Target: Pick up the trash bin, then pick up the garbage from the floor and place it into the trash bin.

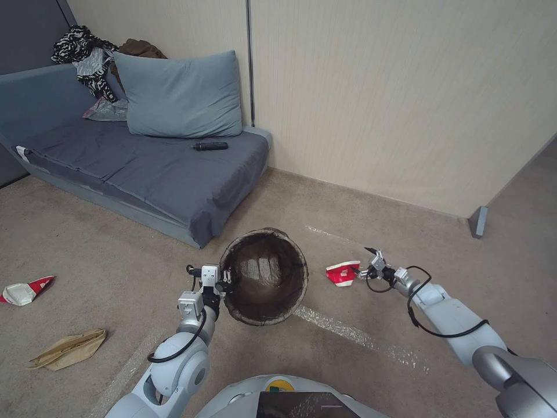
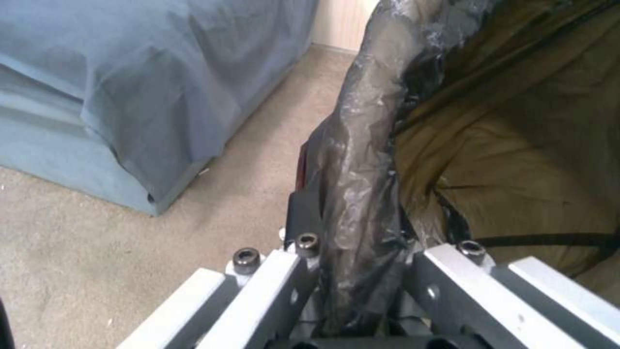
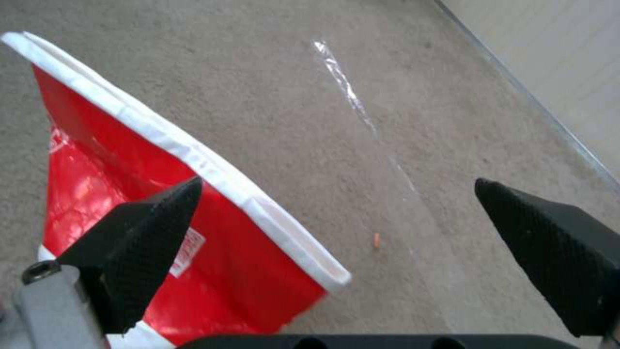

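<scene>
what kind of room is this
Probably a living room or lounge: a grey sofa with a blue pillow against a panelled wall, and beige carpet littered with a flattened red cup.

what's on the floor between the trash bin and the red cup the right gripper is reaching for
Nothing: in the head view, bare carpet separates the trash bin from the red cup.

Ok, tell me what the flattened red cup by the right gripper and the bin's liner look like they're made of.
The flattened red cup looks like coated paper: glossy red wall, white rolled rim, creased flat. The trash bin, clamped at its rim by the left gripper, has a liner that looks like thin dark plastic film, wrinkled and shiny. The open right gripper hovers at the cup.
</scene>
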Available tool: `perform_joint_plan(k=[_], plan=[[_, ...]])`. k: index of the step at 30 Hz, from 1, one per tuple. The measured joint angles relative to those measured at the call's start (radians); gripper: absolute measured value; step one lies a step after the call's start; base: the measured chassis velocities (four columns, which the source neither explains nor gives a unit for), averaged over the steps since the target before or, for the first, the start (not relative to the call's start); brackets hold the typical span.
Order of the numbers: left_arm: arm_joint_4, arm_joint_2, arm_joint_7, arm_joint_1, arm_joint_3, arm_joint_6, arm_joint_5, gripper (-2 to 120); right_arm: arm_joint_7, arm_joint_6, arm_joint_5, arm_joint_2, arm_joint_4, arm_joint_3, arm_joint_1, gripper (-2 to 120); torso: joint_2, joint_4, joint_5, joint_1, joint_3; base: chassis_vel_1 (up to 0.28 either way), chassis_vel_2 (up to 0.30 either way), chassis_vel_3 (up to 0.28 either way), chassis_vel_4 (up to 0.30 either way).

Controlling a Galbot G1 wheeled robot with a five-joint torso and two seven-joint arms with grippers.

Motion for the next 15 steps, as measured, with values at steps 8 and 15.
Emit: perform_joint_plan(k=[8,15], plan=[[-0.007,0.004,0.0,0.003,-0.002,0.001,-0.003,2,-0.003,0.003,-0.032,0.041,-0.024,0.01,0.004,100,0.0,-0.0001,0.0001,0.0,0.0,0.0,0.0,0.0,0.0],[-0.019,0.007,-0.001,0.006,-0.005,0.001,-0.007,2,-0.003,0.003,-0.053,0.071,-0.032,0.01,0.003,100,0.0,-0.0001,0.0,0.0,0.0,0.0,0.0,0.0,0.0]])
